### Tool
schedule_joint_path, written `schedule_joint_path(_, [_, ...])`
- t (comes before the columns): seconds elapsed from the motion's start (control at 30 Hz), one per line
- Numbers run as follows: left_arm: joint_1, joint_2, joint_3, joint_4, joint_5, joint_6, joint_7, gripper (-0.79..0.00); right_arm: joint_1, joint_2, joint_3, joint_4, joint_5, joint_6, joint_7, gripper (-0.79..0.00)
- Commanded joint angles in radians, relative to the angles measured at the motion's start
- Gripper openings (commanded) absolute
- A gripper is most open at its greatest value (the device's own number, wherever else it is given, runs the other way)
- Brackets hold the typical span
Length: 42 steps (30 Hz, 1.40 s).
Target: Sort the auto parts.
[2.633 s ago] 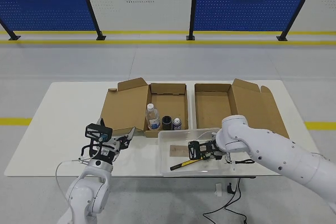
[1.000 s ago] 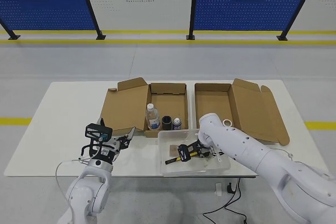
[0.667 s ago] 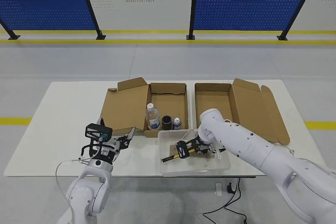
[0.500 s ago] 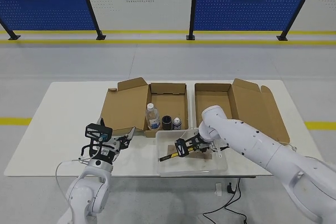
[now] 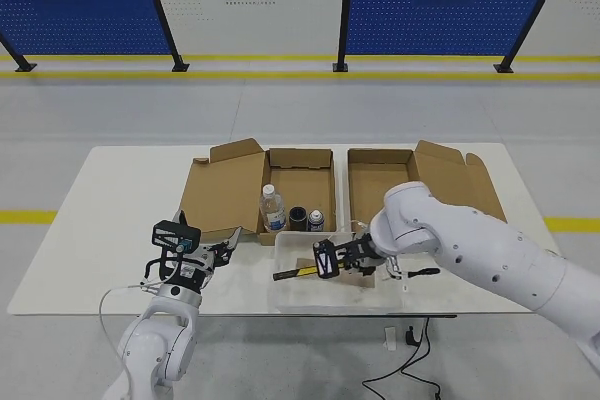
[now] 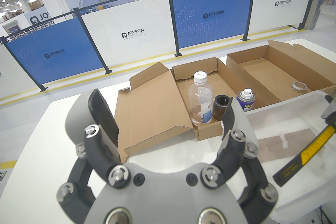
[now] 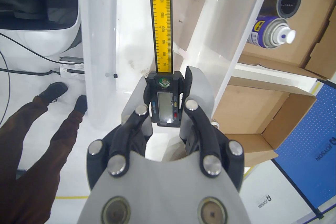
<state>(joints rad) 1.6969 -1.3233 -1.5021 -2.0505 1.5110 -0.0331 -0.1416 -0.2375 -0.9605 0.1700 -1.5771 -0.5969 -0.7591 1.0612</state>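
Observation:
A digital caliper with a yellow scale and a black readout body hangs level above the clear plastic bin. My right gripper is shut on its black body, and the scale points away from the wrist over the bin's left part. The scale's tip shows in the left wrist view. My left gripper sits near the table's front edge, left of the bin, and is open with nothing between its fingers.
The left cardboard box holds a clear bottle, a black cylinder and a spray can. The right cardboard box holds a metal ring. A brown card piece lies in the bin.
My right arm has lifted the caliper up from the bin floor and carried it leftward over the bin's left side. The left arm has kept still.

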Motion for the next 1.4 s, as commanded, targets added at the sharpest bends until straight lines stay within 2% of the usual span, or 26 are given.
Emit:
schedule_joint_path(0.0, [0.0, 0.0, 0.0, 0.0, 0.0, 0.0, 0.0, 0.0, 0.02, 0.028, 0.0, -0.023, 0.044, 0.006, 0.006, -0.785])
schedule_joint_path(0.2, [0.0, 0.0, 0.0, 0.0, 0.0, 0.0, 0.0, 0.0, 0.046, 0.09, 0.003, -0.055, 0.119, 0.017, 0.017, -0.785])
schedule_joint_path(0.47, [0.0, 0.0, 0.0, 0.0, 0.0, 0.0, 0.0, 0.0, 0.026, 0.125, 0.053, -0.069, 0.145, 0.072, 0.009, -0.785])
schedule_joint_path(0.83, [0.0, 0.0, 0.0, 0.0, 0.0, 0.0, 0.0, 0.0, -0.05, 0.167, 0.171, -0.005, 0.163, 0.388, -0.083, -0.785])
schedule_joint_path(0.93, [0.0, 0.0, 0.0, 0.0, 0.0, 0.0, 0.0, 0.0, -0.066, 0.173, 0.197, 0.035, 0.16, 0.489, -0.078, -0.785])
schedule_joint_path(1.07, [0.0, 0.0, 0.0, 0.0, 0.0, 0.0, 0.0, 0.0, -0.086, 0.17, 0.225, 0.089, 0.177, 0.562, -0.1, -0.785])
schedule_joint_path(1.37, [0.0, 0.0, 0.0, 0.0, 0.0, 0.0, 0.0, 0.0, -0.126, 0.123, 0.238, 0.286, 0.263, 0.63, -0.155, -0.785])
